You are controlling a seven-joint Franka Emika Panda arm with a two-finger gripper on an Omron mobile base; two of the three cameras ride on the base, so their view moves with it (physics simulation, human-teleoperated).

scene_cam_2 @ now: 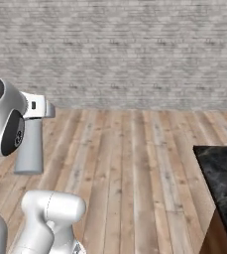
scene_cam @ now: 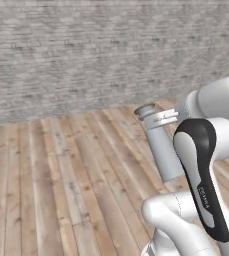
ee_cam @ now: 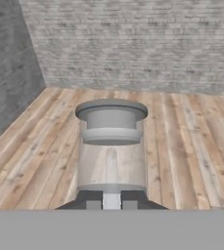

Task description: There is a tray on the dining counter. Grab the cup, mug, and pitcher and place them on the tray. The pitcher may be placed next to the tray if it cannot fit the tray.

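Carrying the pitcher (ee_cam: 111,146), the gripper (ee_cam: 111,201) looks clamped on its thin handle at the hand view's bottom centre, though the contact is hard to make out. The dining counter (scene_cam_2: 224,183) sits lower right; reaching it comes next.

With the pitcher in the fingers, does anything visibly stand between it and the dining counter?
Nothing visible does. The tall translucent grey-clear glass pitcher is held off the plank floor by the gripper. In the right base view, bare wooden floor lies between it and the black marble dining counter corner. The tray is out of frame.
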